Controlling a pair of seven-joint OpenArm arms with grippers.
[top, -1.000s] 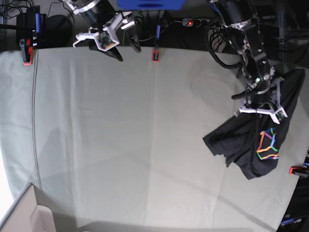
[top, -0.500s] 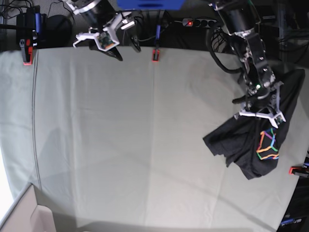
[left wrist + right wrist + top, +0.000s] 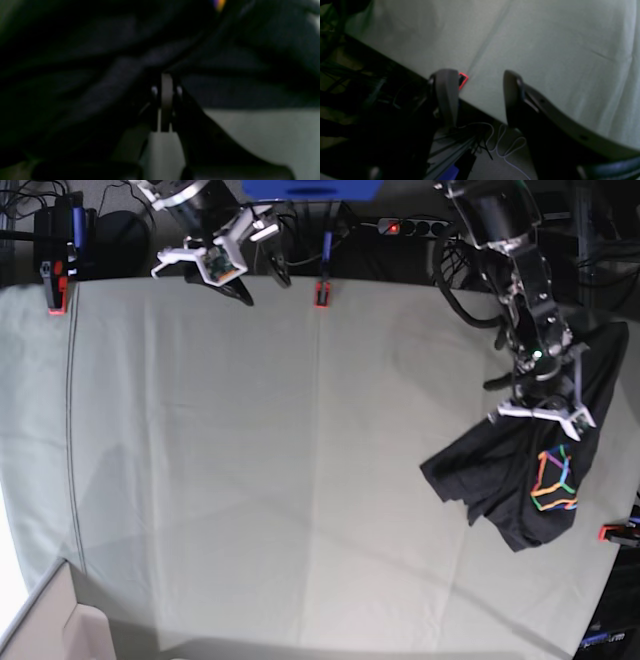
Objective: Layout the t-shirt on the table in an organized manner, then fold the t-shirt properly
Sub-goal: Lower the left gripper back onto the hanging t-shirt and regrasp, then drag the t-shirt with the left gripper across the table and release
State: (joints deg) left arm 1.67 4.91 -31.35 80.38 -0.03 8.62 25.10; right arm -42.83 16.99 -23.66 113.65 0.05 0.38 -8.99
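So the left gripper [image 3: 541, 423] is pinching the crumpled black cotton t-shirt [image 3: 510, 475] on the pale grey-green table [image 3: 250, 460]; right gripper [image 3: 480, 97] hangs spread.

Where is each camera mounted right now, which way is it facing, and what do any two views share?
Base: overhead, looking down on the table; both arms show, t-shirt crumpled at its right.
Left wrist: on the left gripper, jaws shut, pressed against the black t-shirt.
Right wrist: on the right gripper, jaws open over the table edge.
Shared: base and right wrist both show a red clamp.
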